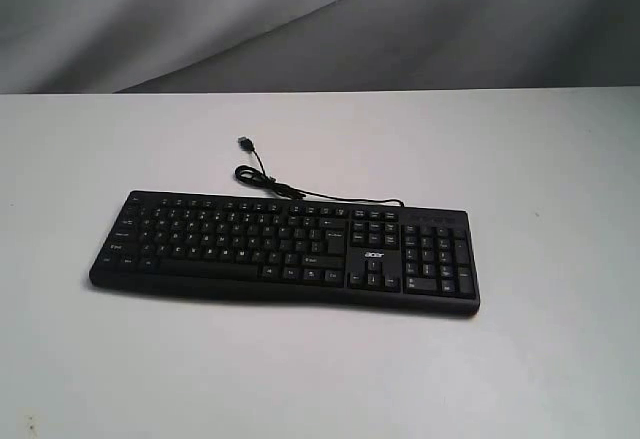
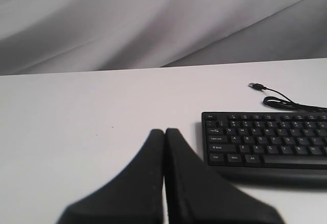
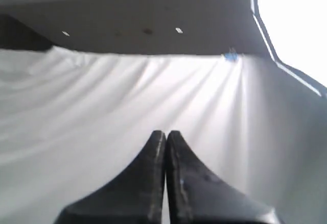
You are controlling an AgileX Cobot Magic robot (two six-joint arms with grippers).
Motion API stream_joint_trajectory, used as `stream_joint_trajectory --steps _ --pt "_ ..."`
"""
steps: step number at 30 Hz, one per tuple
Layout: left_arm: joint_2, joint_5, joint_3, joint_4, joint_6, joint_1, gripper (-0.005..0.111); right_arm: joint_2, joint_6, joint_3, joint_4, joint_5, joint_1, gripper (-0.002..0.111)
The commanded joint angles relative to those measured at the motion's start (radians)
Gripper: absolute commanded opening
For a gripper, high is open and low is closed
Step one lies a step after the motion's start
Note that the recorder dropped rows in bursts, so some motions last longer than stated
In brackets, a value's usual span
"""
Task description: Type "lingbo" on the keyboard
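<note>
The long black keyboard (image 1: 290, 249) lies flat on the white table, its number pad toward the right and a white "acer" logo near the arrow keys. Its thin black USB cable (image 1: 262, 174) curls away behind it and ends in a loose plug. Neither arm shows in the exterior view. In the left wrist view my left gripper (image 2: 164, 131) is shut on nothing, off the keyboard's (image 2: 265, 140) Ctrl-key end, over bare table. The right gripper (image 3: 165, 132) is shut and empty too, pointing up at a white curtain, with no keyboard in its view.
The white table (image 1: 520, 359) extends on every side of the keyboard. A grey-white curtain (image 1: 300, 19) hangs behind the table's far edge. The right wrist view shows a dark ceiling (image 3: 127, 20) above the curtain.
</note>
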Motion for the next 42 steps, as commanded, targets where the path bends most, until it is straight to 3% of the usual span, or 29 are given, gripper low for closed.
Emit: stream_joint_trajectory --steps 1,4,9,18,33,42 --pt "-0.004 -0.007 0.005 -0.004 -0.002 0.001 0.001 -0.013 0.291 0.261 0.0 -0.014 -0.256 0.0" --pt "-0.004 -0.007 0.005 -0.004 -0.002 0.001 0.001 -0.099 0.51 0.421 0.0 -0.012 -0.407 0.0" --pt "-0.004 -0.007 0.005 -0.004 -0.002 0.001 0.001 -0.189 0.531 0.626 -0.163 -0.028 -0.528 0.0" --pt "-0.004 -0.007 0.005 -0.004 -0.002 0.001 0.001 -0.189 0.531 0.681 -0.48 0.137 -0.528 0.0" --pt "-0.004 -0.007 0.005 -0.004 -0.002 0.001 0.001 -0.189 0.538 0.681 -0.454 0.251 -0.383 0.0" --pt "-0.004 -0.007 0.005 -0.004 -0.002 0.001 0.001 -0.189 0.551 0.688 -0.417 0.318 -0.378 0.0"
